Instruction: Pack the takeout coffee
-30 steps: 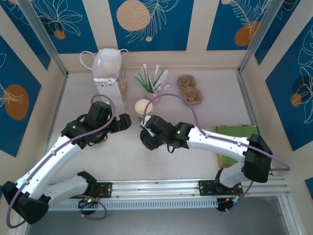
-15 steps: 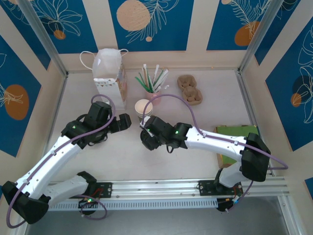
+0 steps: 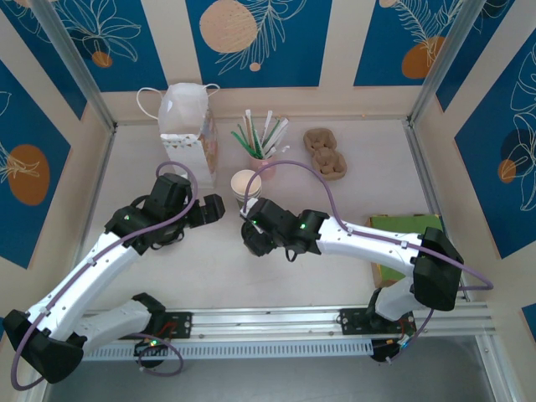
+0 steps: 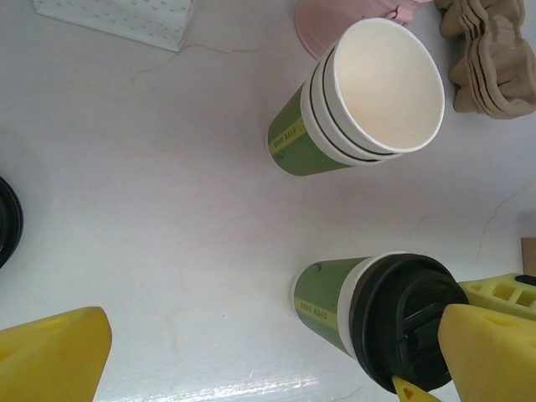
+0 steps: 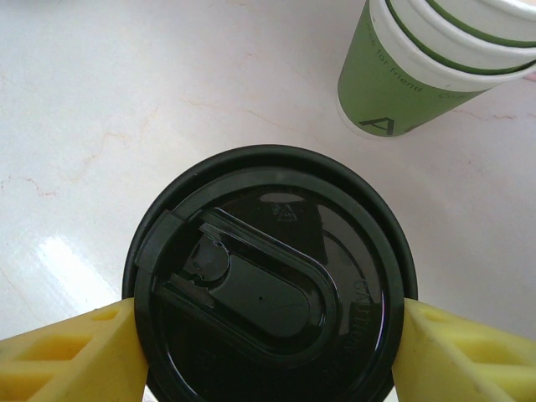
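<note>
While it stands upright on the pale counter [image 3: 377, 167], the takeout coffee [image 5: 268, 276], a small green paper cup with a round black lid, sits near the middle of the workspace. The right end effector [image 5: 268, 322] is over it from above, and its yellow fingers [image 5: 75, 352] press against opposite sides of the lid, so it is gripping the cup at the rim. The cup's base rests on the counter.

Just beyond the coffee, apart from it, stands a stack of lidless green cups [image 4: 368, 100] with cream-white insides. Behind that stack is a pink cup of straws [image 3: 262, 151], green and white ones fanning out of it. To the right of the straws lie brown moulded cup carriers [image 3: 325, 152].

The left end effector [image 3: 209, 209] hovers to the left of the coffee, its jaws spread wide and holding nothing.

At the back left of the counter stands a white paper bag [image 3: 186, 117] with looped handles. A flat green object [image 3: 410, 223] lies at the right edge, partly under the right arm.
</note>
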{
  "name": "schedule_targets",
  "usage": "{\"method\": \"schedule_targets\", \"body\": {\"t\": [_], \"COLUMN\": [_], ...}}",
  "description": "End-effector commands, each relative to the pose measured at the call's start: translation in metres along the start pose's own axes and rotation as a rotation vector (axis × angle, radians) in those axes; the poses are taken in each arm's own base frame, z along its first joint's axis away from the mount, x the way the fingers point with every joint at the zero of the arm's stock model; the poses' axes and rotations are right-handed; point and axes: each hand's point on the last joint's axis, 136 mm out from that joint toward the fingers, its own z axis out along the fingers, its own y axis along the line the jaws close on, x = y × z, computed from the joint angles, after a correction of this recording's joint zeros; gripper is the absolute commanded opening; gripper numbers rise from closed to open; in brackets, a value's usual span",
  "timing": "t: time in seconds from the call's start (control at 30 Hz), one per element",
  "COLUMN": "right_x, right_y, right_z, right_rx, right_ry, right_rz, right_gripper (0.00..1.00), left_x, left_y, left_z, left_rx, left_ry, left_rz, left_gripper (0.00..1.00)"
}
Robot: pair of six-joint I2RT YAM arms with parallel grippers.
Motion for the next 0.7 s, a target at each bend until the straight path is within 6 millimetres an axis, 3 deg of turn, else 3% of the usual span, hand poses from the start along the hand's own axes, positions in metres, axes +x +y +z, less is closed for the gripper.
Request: {"method": "schedule_targets", "body": {"t": [0.0, 0.67], "right_x": [0.0059, 0.0102], "right_y": [-0.0040, -0.0083], "right_z": [0.0065, 0.0051], "right_rx": [0.021, 0.043], "right_ry": [0.024, 0.037], "right_rz": [-0.005, 0.002], "right_gripper": [0.69, 0.71], "left_x": [0.0042, 0.0045], "left_y": [0.0015, 0.0014], "left_z": [0.0020, 0.0030], "left_rx": [-0.014, -0.014], "left_ry": [0.014, 0.016], "left_rz": [0.006, 0.006], "left_gripper": [1.00, 1.00]}}
